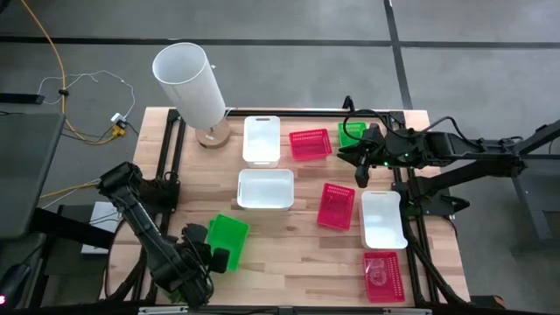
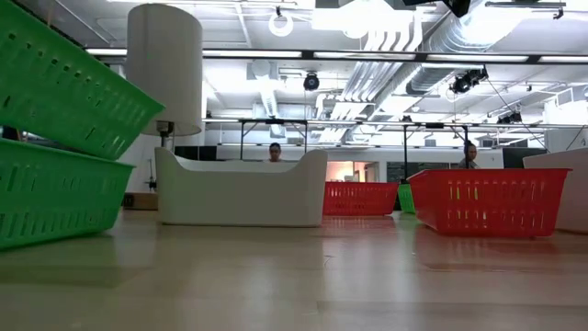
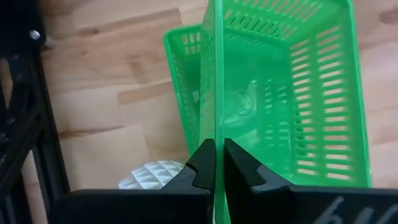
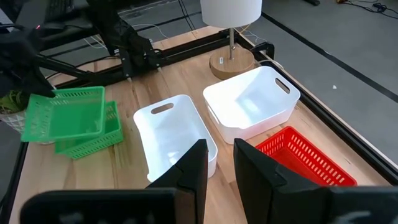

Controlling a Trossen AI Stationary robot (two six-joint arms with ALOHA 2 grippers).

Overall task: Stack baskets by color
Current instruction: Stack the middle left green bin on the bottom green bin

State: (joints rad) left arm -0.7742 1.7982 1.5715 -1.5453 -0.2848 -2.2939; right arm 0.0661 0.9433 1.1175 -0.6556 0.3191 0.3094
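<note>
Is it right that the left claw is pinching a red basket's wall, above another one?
Not quite. The left claw pinches a green basket by its wall, over a second green basket, as the left wrist view shows. The rest is right.

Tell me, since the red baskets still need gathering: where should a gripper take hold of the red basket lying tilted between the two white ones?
Probably by one thin side wall of the red basket, coming from straight above. It sits upright and open-topped, so fingers can straddle the rim, as the left gripper does on a green basket's wall. The rim nearer the right gripper looks easiest.
</note>
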